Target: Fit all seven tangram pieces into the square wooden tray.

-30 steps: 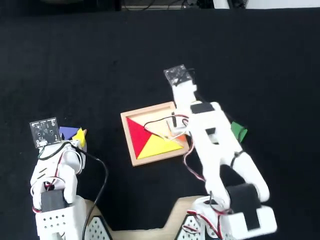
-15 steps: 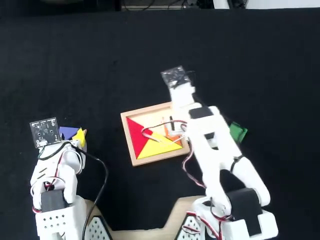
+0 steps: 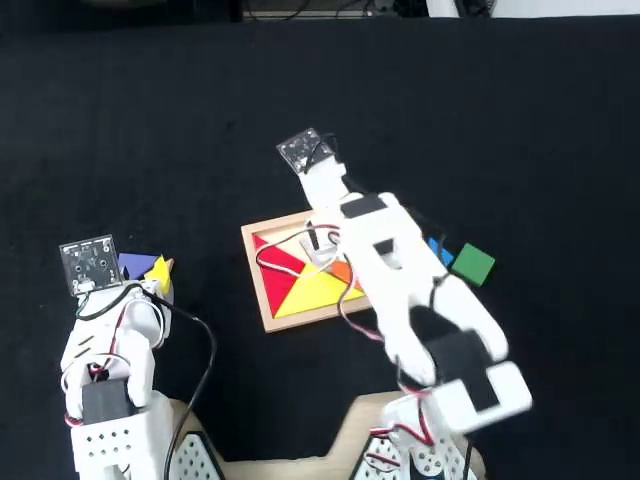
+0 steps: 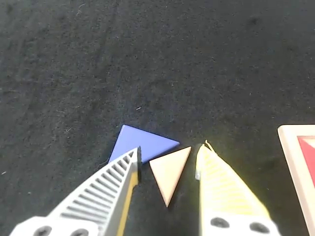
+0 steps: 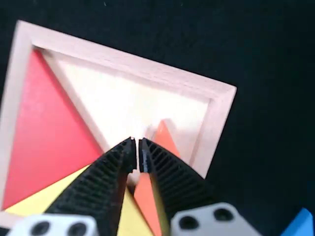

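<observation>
The square wooden tray [image 3: 263, 300] lies mid-table, holding a red triangle [image 3: 272, 262], a yellow triangle [image 3: 315, 293] and an orange triangle [image 5: 163, 139]. My right gripper [image 5: 137, 147] hangs shut just above the tray's bare floor [image 5: 123, 105], beside the orange triangle, with nothing between its fingers. Near the table's left side my left gripper [image 4: 167, 150] stands open, its fingers straddling a small pale yellow triangle [image 4: 170, 171]. A blue triangle [image 4: 145, 141] lies against the grey finger's tip. A green square [image 3: 472, 264] and a blue piece [image 3: 437, 250] lie right of the tray.
The right arm [image 3: 400, 290] stretches over the tray's right half and hides part of it. The black table cloth [image 3: 150, 120] runs bare behind the tray. A corner of the tray [image 4: 290, 142] is seen from the left wrist.
The right arm has swung left across the tray, uncovering the green square and the blue piece. The left arm has not moved.
</observation>
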You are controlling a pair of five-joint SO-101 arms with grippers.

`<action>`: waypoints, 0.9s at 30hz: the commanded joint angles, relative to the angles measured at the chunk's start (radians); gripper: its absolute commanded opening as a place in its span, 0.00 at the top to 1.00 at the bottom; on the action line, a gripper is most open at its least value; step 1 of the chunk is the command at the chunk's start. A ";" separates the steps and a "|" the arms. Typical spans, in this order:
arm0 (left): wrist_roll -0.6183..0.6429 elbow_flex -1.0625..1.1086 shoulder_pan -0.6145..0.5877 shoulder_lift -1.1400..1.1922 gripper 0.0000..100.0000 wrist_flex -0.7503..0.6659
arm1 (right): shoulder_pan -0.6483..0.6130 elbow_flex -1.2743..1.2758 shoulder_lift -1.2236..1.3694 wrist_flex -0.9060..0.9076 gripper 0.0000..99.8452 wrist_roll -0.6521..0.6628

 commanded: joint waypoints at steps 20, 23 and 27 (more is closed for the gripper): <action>0.006 0.019 0.012 -0.006 0.80 0.005 | 0.032 0.031 -0.050 0.081 0.99 0.043; 0.006 0.019 0.012 -0.006 0.80 0.005 | 0.040 0.021 -0.051 0.126 0.99 0.055; 0.006 0.019 0.012 -0.006 0.80 0.005 | 0.048 0.004 -0.096 0.163 0.99 0.051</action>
